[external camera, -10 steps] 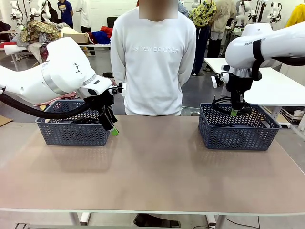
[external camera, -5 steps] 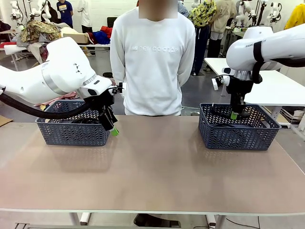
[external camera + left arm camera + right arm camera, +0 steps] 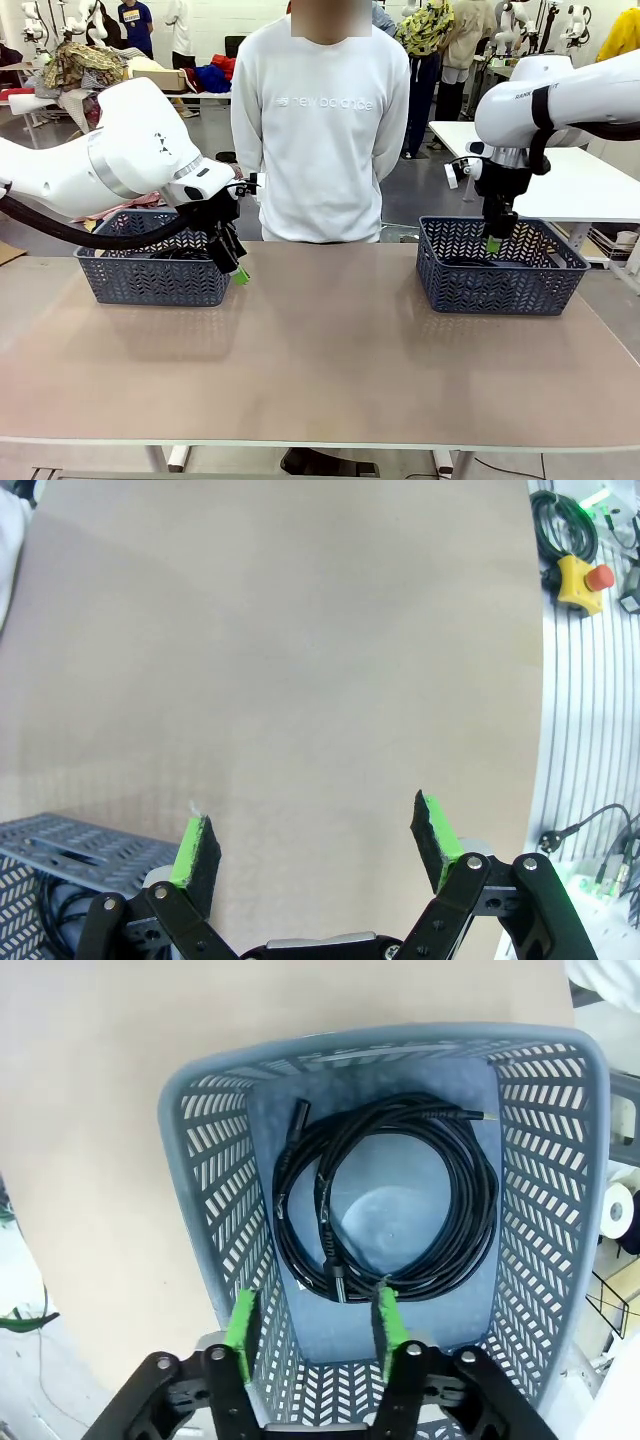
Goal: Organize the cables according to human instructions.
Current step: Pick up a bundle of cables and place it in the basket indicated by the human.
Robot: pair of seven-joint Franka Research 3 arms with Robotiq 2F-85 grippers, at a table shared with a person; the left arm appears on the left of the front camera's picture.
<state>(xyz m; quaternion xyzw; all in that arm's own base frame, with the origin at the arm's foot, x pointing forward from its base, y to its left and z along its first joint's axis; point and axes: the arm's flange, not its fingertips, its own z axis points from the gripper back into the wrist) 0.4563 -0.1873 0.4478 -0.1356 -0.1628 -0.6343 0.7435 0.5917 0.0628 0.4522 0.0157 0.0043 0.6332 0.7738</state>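
Round black cable coil (image 3: 385, 1205) in perforated basket (image 3: 205, 1170)

Right end effector (image 3: 493, 243) released cable (image 3: 385, 1200), stayed at the same height.

The left arm comes in from the left side and bends down; its left gripper (image 3: 238, 268) points down and toward the middle, and its two green pads (image 3: 192, 850) stand wide apart with nothing between them. The right arm reaches in from the right, with the wrist vertical. The right gripper (image 3: 313, 1323) hangs straight down, its jaws parted and empty.
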